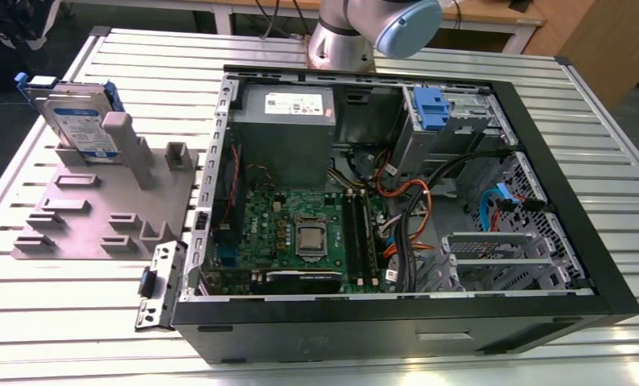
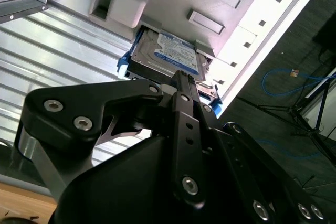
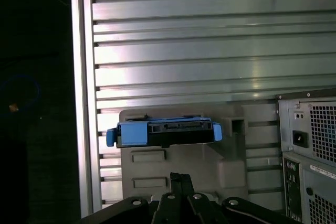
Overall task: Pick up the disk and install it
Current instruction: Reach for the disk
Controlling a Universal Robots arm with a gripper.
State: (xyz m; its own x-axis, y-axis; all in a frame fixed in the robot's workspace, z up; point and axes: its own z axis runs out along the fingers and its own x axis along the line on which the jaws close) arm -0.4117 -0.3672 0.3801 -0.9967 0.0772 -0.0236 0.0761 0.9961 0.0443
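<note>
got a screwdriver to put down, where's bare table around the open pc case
Free: the slatted metal table between the grey plastic fixture plate and its near edge, and the strip on the exterior view's right of the open black computer case. Crowded: the plate's blocks with the blue-framed silver disk standing upright, and the case's cable-filled inside.

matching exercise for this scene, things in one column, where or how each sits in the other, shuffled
1 disk
2 power supply box
3 computer case
4 gripper

a lying open on the slatted table
b upright in the grey holder
c apart from the disk, holding nothing
d inside the case, in a corner

Pairs: 1-b, 2-d, 3-a, 4-c
</note>
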